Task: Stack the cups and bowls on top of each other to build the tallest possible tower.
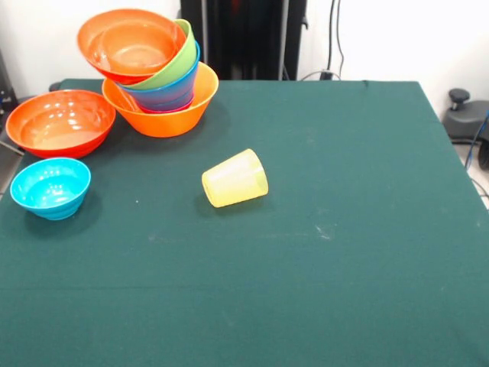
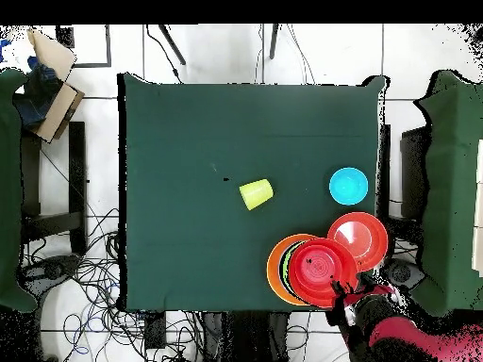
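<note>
The end effector (image 2: 351,304) is sitting at the bench (image 1: 344,229) edge beside the tower (image 1: 157,73), and it is set wide open. The tower's top orange bowl (image 1: 131,44) is leaning, likely riding crooked on the green and blue bowls nested in the wide orange base. The yellow cup (image 1: 234,178) is lying tipped mid-bench, empty; the red-orange bowl (image 1: 59,122) and cyan bowl (image 1: 50,186) are waiting empty alongside.

A: Identify the surface covering.
B: Dark green cloth (image 1: 321,252) covers the surface.
A: Items around the cloth?
B: Tangled cables (image 2: 85,283) on the tiled floor (image 2: 217,52) beside it; cardboard box (image 2: 52,80) near one corner.
</note>
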Robot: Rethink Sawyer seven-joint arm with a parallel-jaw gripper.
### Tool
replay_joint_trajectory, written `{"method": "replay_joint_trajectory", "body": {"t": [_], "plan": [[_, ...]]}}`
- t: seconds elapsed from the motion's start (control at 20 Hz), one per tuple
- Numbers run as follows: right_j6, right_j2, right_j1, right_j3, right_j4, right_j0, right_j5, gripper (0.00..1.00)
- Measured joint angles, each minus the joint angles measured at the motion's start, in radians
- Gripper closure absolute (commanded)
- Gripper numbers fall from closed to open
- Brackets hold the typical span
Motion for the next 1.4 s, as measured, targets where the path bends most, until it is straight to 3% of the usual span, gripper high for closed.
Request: {"method": "replay_joint_trajectory", "body": {"t": [0.3,0.5,0.65,0.7,1.0,1.05,1.2,1.4], "plan": [[0.0,0.075,-0.027,0.0,0.029,-0.004,0.0,0.0],[0.0,0.081,-0.057,-0.001,0.058,0.07,0.0,0.0],[0.0,0.053,-0.079,-0.01,0.067,0.182,0.0,0.0],[0.0,0.014,-0.09,-0.022,0.066,0.264,0.0,0.0],[0.005,-0.129,-0.089,-0.074,0.056,0.485,0.0,0.0],[0.007,-0.202,-0.08,-0.107,0.037,0.581,0.0,0.0],[0.009,-0.268,-0.068,-0.142,0.015,0.663,0.0,0.0],[0.009,-0.405,-0.026,-0.233,-0.031,0.82,0.0,0.0]]}}
